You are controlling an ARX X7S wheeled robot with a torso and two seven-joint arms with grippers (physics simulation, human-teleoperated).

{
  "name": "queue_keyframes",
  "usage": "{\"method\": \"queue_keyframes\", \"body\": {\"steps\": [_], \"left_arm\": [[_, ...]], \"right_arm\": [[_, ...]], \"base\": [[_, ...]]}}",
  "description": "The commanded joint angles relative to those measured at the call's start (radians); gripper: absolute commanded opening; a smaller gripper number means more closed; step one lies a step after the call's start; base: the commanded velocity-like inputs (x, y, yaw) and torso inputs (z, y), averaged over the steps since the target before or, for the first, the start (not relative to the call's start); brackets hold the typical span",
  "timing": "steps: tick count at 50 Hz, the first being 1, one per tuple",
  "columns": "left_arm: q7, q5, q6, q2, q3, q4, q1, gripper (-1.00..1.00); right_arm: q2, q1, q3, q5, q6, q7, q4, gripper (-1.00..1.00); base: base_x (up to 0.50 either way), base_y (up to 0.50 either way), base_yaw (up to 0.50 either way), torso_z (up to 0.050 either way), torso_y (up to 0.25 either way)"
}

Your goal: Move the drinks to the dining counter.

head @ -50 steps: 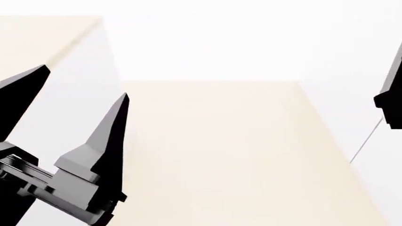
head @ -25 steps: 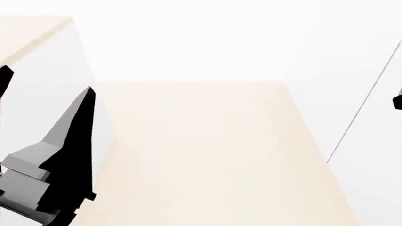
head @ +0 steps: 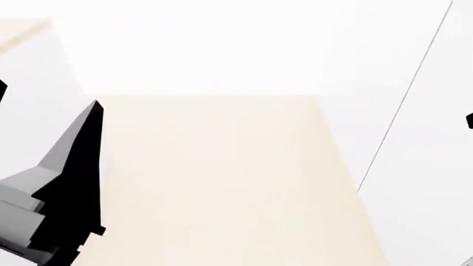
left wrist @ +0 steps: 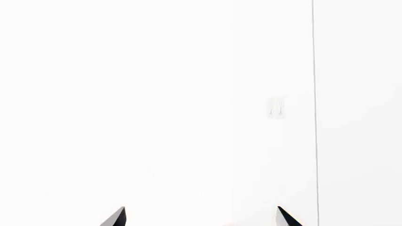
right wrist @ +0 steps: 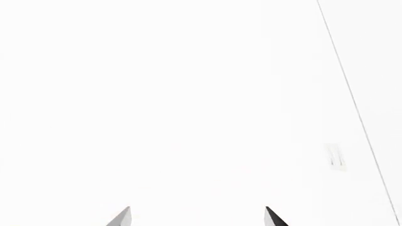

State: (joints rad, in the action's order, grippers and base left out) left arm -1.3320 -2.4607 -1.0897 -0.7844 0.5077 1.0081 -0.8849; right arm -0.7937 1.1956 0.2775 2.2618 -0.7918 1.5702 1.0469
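Observation:
None of the drinks shows in any view. A pale cream flat surface, which looks like the floor, fills the middle of the head view. My left gripper is at the left edge of that view, one dark finger raised beside the cream surface. In the left wrist view its fingertips stand wide apart with only white wall between them, so the left gripper is open. Only a black sliver of the right gripper shows in the head view. In its own wrist view the right gripper is open and empty.
White walls fill most of every view. A thin dark seam runs down the wall at the right; the seam also shows in the left wrist view. A pale wall plate sits beside it, and the same wall plate shows in the right wrist view.
In the head view the cream surface, the wall seam and my left gripper have slid leftward. The right gripper has slipped almost out of the frame at the right.

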Motion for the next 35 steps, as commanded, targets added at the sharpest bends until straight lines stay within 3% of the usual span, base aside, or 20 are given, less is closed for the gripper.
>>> {"method": "queue_keyframes", "body": {"steps": [1, 35], "left_arm": [[0.015, 0.018, -0.033, 0.027, 0.016, -0.022, 0.018, 1.00], [0.033, 0.032, -0.082, 0.061, 0.059, -0.023, 0.077, 1.00]], "right_arm": [[0.033, -0.027, 0.010, -0.025, -0.020, 0.000, 0.000, 1.00], [0.057, -0.052, 0.036, -0.018, -0.048, 0.000, 0.000, 1.00]], "base": [[0.00, -0.50, 0.00, 0.000, 0.000], [0.00, -0.50, 0.00, 0.000, 0.000]]}}
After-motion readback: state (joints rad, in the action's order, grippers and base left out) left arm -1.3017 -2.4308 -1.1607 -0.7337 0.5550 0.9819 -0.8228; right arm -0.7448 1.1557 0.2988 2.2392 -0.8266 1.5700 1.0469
